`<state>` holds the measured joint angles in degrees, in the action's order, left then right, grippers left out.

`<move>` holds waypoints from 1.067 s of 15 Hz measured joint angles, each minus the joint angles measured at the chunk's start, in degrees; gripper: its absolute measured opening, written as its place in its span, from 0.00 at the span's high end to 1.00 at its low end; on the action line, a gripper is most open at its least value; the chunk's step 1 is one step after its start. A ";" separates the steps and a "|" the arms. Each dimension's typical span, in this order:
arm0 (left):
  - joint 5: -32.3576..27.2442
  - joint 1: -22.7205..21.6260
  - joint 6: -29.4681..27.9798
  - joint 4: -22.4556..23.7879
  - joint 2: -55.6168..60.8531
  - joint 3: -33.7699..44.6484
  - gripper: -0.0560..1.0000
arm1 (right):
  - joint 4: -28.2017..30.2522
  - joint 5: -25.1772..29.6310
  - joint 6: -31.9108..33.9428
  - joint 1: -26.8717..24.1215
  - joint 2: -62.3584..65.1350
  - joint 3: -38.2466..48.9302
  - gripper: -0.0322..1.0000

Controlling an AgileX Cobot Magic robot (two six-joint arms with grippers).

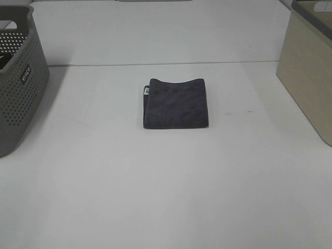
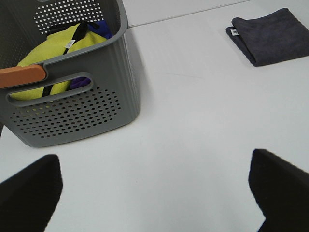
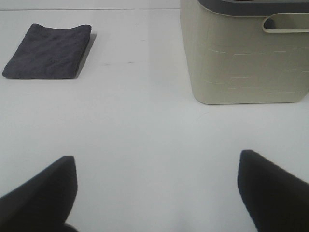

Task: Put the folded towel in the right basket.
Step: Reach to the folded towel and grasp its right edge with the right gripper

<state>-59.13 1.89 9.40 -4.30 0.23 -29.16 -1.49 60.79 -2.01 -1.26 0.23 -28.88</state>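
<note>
The folded dark grey towel [image 1: 176, 104] lies flat on the white table, near the middle. It also shows in the left wrist view [image 2: 269, 36] and the right wrist view [image 3: 48, 51]. The right basket [image 1: 310, 67] is beige with a grey rim, at the table's right edge, and shows in the right wrist view [image 3: 246, 58]. Neither arm shows in the exterior high view. My left gripper [image 2: 154, 193] is open and empty over bare table next to the left basket. My right gripper [image 3: 157, 193] is open and empty, short of the beige basket.
A grey perforated basket [image 1: 18, 78] stands at the left edge. In the left wrist view [image 2: 72, 106] it holds yellow and purple cloths. The white table [image 1: 166, 197] runs wide around the towel.
</note>
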 joint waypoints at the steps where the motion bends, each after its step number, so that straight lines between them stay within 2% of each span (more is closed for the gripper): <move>1: 0.00 0.00 0.00 0.00 0.00 0.00 0.01 | 0.00 0.00 0.00 0.00 0.00 0.00 0.16; 16: 0.00 0.00 0.00 0.00 0.00 0.00 0.01 | 0.00 0.00 0.00 0.00 0.00 0.00 0.16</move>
<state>-59.13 1.89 9.40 -4.30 0.23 -29.16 -1.49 60.79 -2.01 -1.26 0.23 -28.88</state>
